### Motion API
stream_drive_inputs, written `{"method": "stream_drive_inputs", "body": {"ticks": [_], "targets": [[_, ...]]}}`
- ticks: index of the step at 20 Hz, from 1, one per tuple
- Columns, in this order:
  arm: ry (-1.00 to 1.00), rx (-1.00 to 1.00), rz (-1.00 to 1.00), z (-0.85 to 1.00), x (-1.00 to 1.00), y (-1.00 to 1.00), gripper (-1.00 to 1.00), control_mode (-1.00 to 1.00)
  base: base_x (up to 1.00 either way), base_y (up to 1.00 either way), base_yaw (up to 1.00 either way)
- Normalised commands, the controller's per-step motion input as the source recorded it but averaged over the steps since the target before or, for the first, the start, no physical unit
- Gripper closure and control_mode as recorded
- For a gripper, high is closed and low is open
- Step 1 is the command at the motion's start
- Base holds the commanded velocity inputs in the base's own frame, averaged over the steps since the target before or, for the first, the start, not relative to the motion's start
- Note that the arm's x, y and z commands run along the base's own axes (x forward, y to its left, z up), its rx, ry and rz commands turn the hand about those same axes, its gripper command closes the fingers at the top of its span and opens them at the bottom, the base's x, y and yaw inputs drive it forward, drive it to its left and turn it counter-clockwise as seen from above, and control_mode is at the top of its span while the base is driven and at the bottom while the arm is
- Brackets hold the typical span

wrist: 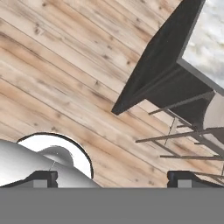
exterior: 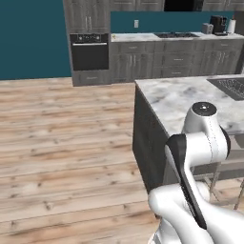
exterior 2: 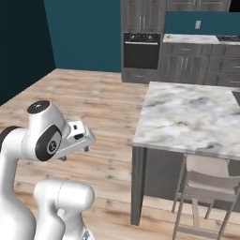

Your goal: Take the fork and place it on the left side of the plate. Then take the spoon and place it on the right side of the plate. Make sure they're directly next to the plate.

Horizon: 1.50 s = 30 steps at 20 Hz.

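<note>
The fork, the spoon and the plate are out of view. My gripper (wrist: 113,179) is open, its two dark fingertips (wrist: 41,177) standing far apart with nothing between them. It hangs high in front of the base and looks down at the wooden floor, off the near left corner of the marble island (wrist: 205,35). In the right base view the white hand (exterior 2: 77,136) juts out from the folded arm, well short of the island's top (exterior 2: 187,112).
The island counter (exterior: 190,95) stands ahead to the right, with a dark inset (exterior: 228,87) at its far right. A stool (exterior 2: 206,183) is tucked under its near edge. A wall oven (exterior: 89,51) and back counter (exterior: 162,37) lie beyond open wooden floor (exterior: 62,143).
</note>
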Motion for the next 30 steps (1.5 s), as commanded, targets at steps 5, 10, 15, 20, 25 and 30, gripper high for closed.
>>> {"method": "stream_drive_inputs", "body": {"ticks": [5,10,15,20,25,30], "targets": [[0.0,0.0,0.0,0.0,0.0,0.0,-1.0,1.0,0.6,0.48,-0.05],[0.0,0.0,0.0,0.0,0.0,0.0,-1.0,1.0,0.89,0.25,-0.03],[0.0,0.0,0.0,0.0,0.0,0.0,-1.0,1.0,1.0,0.06,-0.03],[0.0,0.0,0.0,0.0,0.0,0.0,-1.0,1.0,1.0,0.1,-0.02],[0.0,0.0,0.0,0.0,0.0,0.0,-1.0,1.0,1.0,0.23,-0.01],[0.0,0.0,0.0,0.0,0.0,0.0,-1.0,1.0,1.0,0.26,-0.01]]}}
